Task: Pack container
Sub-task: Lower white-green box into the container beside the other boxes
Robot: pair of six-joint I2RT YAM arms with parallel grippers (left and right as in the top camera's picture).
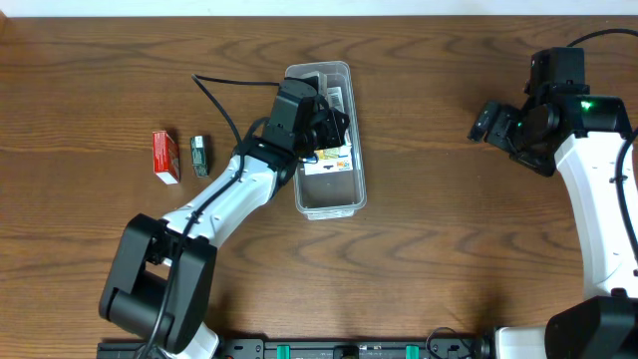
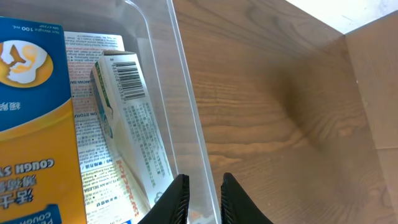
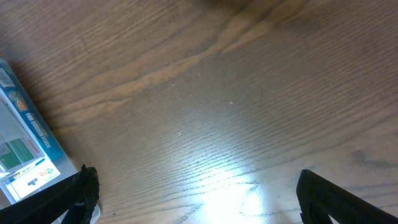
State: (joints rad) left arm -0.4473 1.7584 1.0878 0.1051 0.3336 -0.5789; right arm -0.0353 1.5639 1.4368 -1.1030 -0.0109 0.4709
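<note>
The container (image 1: pixel 329 204) is a clear, colourless plastic bin, long and narrow, with rounded corners and a rim. It sits upright and open near the middle of the bench (image 1: pixel 449 249), its long side running away from the robot. Inside lie printed cartons (image 2: pixel 124 137): a blue and orange one flat, a white one tilted against the wall.

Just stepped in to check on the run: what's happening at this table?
The left arm's pincer is over the clear container, its fingers close together. Several boxes already lie inside. A red box and a small green item wait on the table. The right pincer hangs open over bare wood, holding nothing.
</note>
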